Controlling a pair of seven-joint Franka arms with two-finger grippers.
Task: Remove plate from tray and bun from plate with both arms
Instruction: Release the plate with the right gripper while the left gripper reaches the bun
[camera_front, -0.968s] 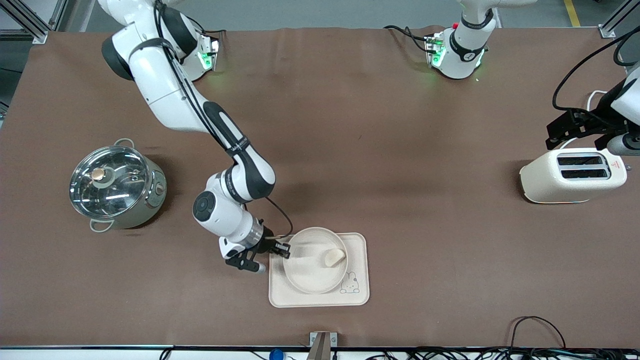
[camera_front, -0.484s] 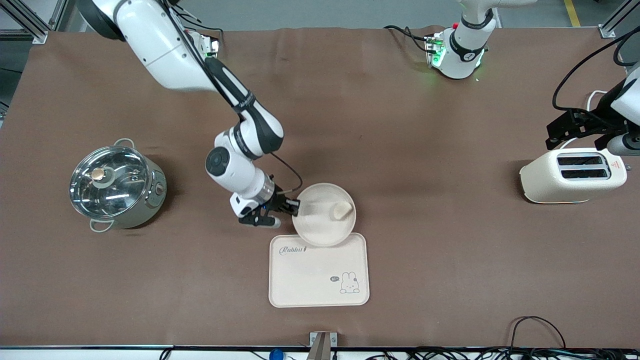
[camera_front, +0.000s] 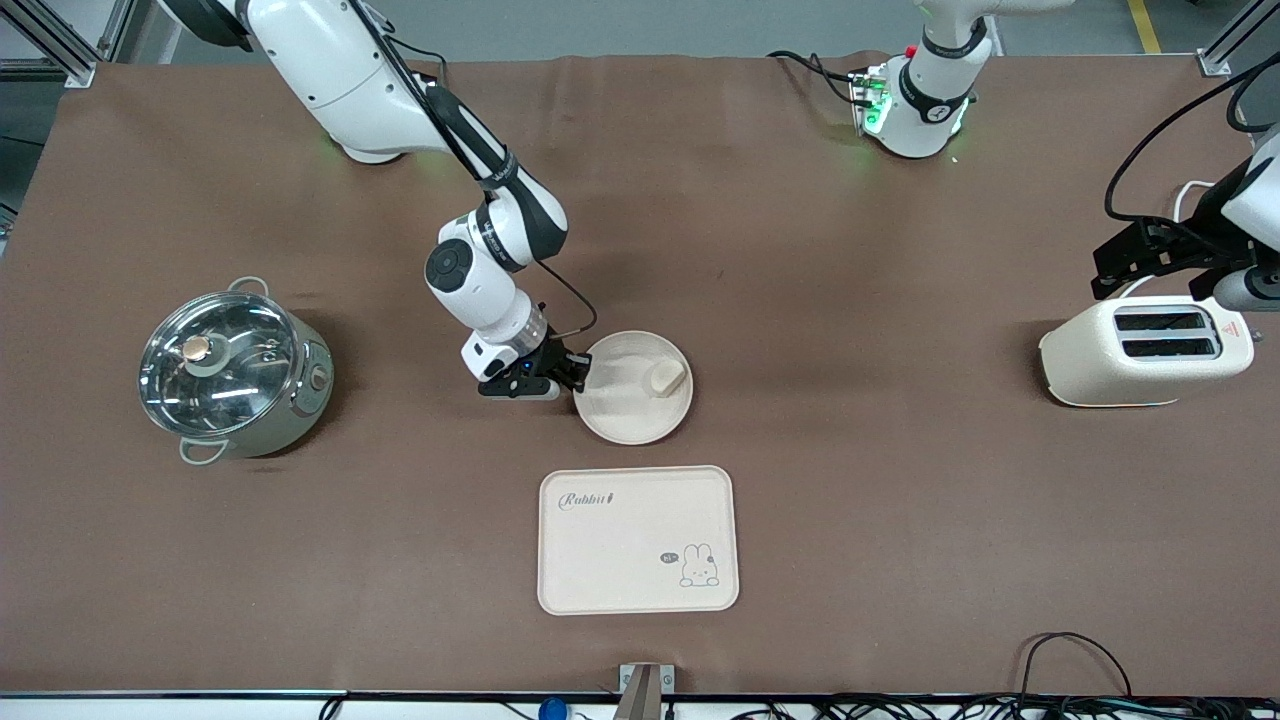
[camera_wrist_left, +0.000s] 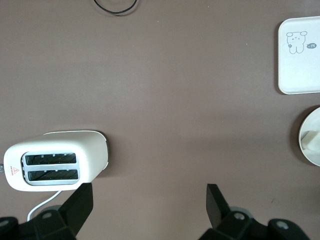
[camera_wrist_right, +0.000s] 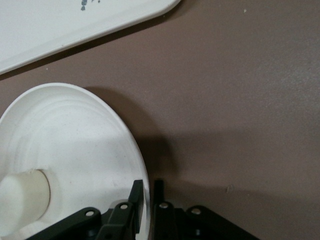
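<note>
3 arms are in view. The right gripper (camera_front: 572, 374) is low over the table, its fingers (camera_wrist_right: 136, 198) pinched on the rim of the plate (camera_front: 625, 410), 1 finger inside the rim and 1 outside, as the right wrist view shows. The plate sits farther from the front camera than the tray (camera_front: 600, 560), fully apart from it, with bare brown table (camera_front: 800, 450) between the 2. Whether the plate rests flat on the table or is held just above it cannot be told.

The bun (camera_front: 667, 376) lies inside the plate, on the side toward the left arm's end of the table, away from the gripped rim. In the right wrist view the bun (camera_wrist_right: 22, 197) lies on the plate's floor (camera_wrist_right: 75, 145), clear of the fingers.

The tray carries a rabbit drawing (camera_front: 699, 566) and nothing rests on it.

The left gripper (camera_wrist_left: 150, 205) waits over the table just beside the toaster (camera_front: 1145, 352), at the left arm's end; its fingers (camera_wrist_left: 216, 205) stand wide apart and hold nothing. The left wrist view shows the toaster (camera_wrist_left: 55, 165) with 2 slots.

A lidded steel pot (camera_front: 232, 370) stands at the right arm's end of the table, well apart from the plate.
</note>
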